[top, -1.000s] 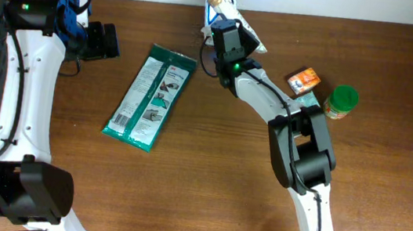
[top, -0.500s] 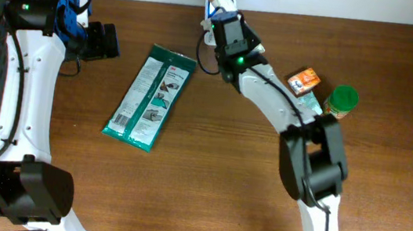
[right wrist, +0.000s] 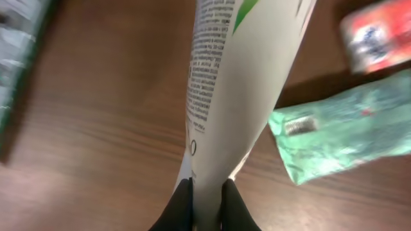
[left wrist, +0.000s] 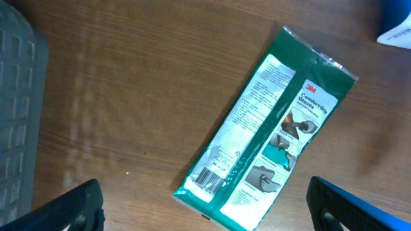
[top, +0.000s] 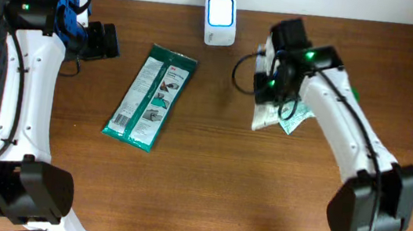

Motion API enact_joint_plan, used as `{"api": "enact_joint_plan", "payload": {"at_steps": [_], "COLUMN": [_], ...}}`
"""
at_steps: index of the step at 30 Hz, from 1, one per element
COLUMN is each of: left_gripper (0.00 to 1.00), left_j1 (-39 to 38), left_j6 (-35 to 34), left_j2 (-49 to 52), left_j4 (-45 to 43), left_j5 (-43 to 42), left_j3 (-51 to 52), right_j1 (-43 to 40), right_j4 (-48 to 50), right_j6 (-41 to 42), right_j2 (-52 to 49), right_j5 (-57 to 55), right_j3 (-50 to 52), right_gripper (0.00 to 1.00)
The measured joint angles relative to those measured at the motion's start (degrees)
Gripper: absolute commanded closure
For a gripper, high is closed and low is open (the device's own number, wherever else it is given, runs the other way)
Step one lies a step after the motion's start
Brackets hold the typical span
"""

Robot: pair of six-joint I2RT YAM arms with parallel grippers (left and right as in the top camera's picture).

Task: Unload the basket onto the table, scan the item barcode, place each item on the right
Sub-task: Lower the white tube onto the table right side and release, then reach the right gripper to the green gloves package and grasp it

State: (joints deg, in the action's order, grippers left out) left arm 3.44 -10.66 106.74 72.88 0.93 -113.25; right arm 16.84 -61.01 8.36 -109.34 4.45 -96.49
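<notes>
Right gripper (right wrist: 205,200) clamped on the white pouch (right wrist: 247,77), left gripper (top: 103,40) wide apart: the pouch has been at the scanner (top: 221,10) and likely gets laid down on the right next.

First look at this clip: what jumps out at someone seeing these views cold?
The lit white scanner at top centre of the overhead view catches the eye first. Next comes the right gripper, shut on a white printed pouch that it holds to the scanner's right. A long green packet lies flat further left, near the open left gripper.
</notes>
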Motion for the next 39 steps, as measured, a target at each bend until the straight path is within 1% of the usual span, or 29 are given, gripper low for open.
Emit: {"api": "enact_joint_plan", "payload": {"at_steps": [2,3,4,6,10,11,13,15,17,18,20,21,23,24,25,27,28,29,30,32,35,39], "left_gripper": [0.01,0.01,0.01,0.01,0.01,0.01,0.01,0.01,0.01,0.01,0.01,0.01,0.01,0.01,0.01,0.01,0.01,0.01,0.01,0.01,0.01,0.01], "left_j1": [0.0,0.0,0.0,0.0,0.0,0.0,0.0,0.0,0.0,0.0,0.0,0.0,0.0,0.0,0.0,0.0,0.0,0.0,0.0,0.0,0.0,0.0], "left_j6": [0.0,0.0,0.0,0.0,0.0,0.0,0.0,0.0,0.0,0.0,0.0,0.0,0.0,0.0,0.0,0.0,0.0,0.0,0.0,0.0,0.0,0.0], "left_j2": [0.0,0.0,0.0,0.0,0.0,0.0,0.0,0.0,0.0,0.0,0.0,0.0,0.0,0.0,0.0,0.0,0.0,0.0,0.0,0.0,0.0,0.0], "left_j4": [-0.04,0.04,-0.04,0.0,-0.04,-0.02,-0.02,-0.02,-0.02,-0.02,-0.04,-0.02,-0.07,-0.02,0.0,-0.04,-0.07,0.0,-0.02,-0.07,0.0,-0.02], "left_j5": [0.0,-0.02,-0.02,0.0,0.0,0.0,0.0,0.0,0.0,0.0,0.0,0.0,0.0,0.0,0.0,0.0,0.0,0.0,0.0,0.0,-0.02,0.0], "left_j3": [0.0,0.0,0.0,0.0,0.0,0.0,0.0,0.0,0.0,0.0,0.0,0.0,0.0,0.0,0.0,0.0,0.0,0.0,0.0,0.0,0.0,0.0], "right_j1": [-0.59,-0.85,-2.19,-4.72,-10.64,-12.2,-15.28,-17.66,-19.19,-19.67,-19.89,-19.71,-18.86,-17.55,-16.33,-12.63,-9.9,-8.46,-5.66,-0.76,4.28,10.71], "right_j4": [6.73,8.68,12.87,15.91,16.35,16.06,15.41,14.27,12.98,11.32,6.16,2.82,-3.17,-4.98,-6.03,-4.04,-0.5,1.29,5.01,12.41,20.31,24.46], "right_j6": [-0.2,-0.22,-0.39,-0.59,-0.63,-0.7,-0.79,-0.87,-0.87,-0.72,-0.76,-0.87,-1.25,-1.53,-1.49,-1.03,0.96,1.92,4.74,10.88,17.97,23.37], "right_j2": [-2.08,-2.38,-2.56,-2.47,-1.64,-1.57,-1.51,-1.51,-1.51,-1.51,-1.66,-1.86,-2.23,-2.12,-2.12,-2.05,-2.03,-2.05,-2.08,-2.32,-4.7,-10.91], "right_j5": [0.46,0.61,1.03,1.97,4.9,5.16,5.29,4.5,3.98,4.09,4.57,4.9,6.08,7.58,9.18,12.81,14.47,15.21,16.09,17.18,17.73,17.75], "right_j3": [8.04,10.05,14.97,18.58,20.35,20.39,20.44,20.68,20.79,20.79,19.26,16.94,10.01,4.81,1.79,-2.29,-2.8,-2.8,-2.47,-1.86,-1.53,-1.38], "right_gripper": [0.96,0.96,0.96,0.96,0.96,0.93,0.76,0.52,0.39,0.35,0.33,0.33,0.33,0.33,0.33,0.21,0.15,0.07,0.02,0.02,0.02,0.02]}}
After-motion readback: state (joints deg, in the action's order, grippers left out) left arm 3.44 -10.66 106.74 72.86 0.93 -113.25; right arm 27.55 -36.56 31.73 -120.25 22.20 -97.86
